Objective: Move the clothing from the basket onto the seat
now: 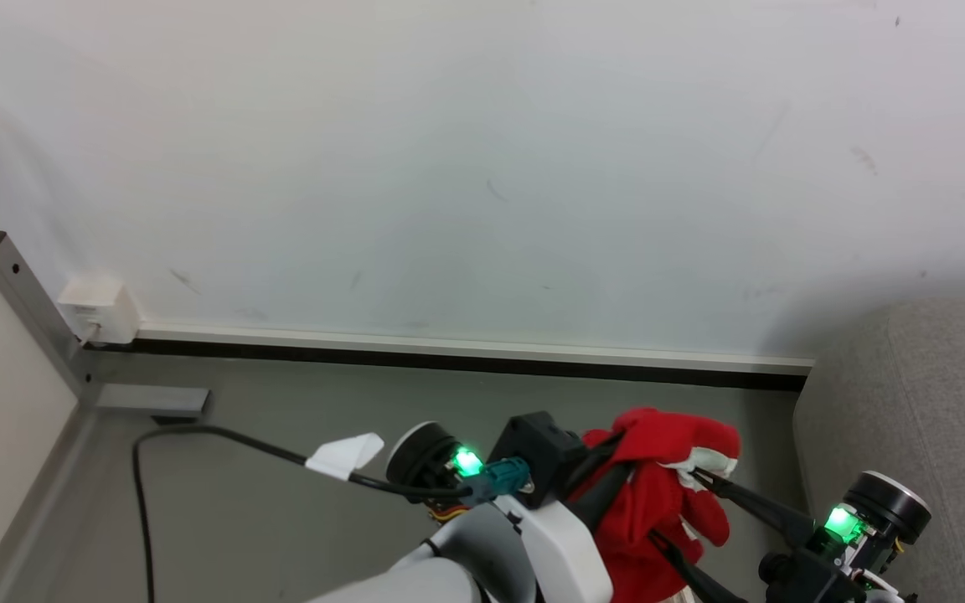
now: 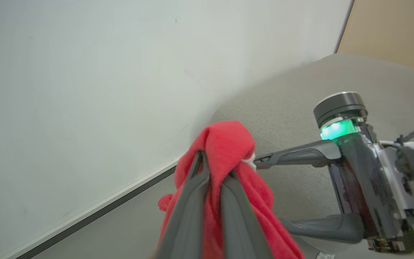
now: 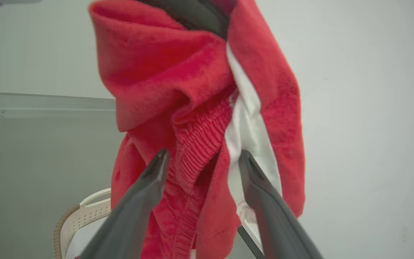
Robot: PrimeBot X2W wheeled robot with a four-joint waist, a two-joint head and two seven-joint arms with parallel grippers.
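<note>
One red garment (image 2: 228, 144) clamped in my left gripper (image 2: 216, 169), right gripper (image 3: 203, 156) jaws spread astride it, seat (image 1: 935, 394) alongside

I see the garment (image 1: 658, 494) bright red w/ white trim, plus a ribbed red band in R wrist view. At 3 o'clock, seat (image 1: 926, 402): light grey weave. At 7 o'clock in R wrist view, basket (image 3: 84, 217): white, perforated, brown rim. My fingers (image 3: 131, 216) are dark grey, wrist lights (image 1: 467, 461) green. The wall (image 1: 482, 167) is off-white, floor (image 1: 281, 519) grey, cable (image 1: 223, 432) black.
</note>
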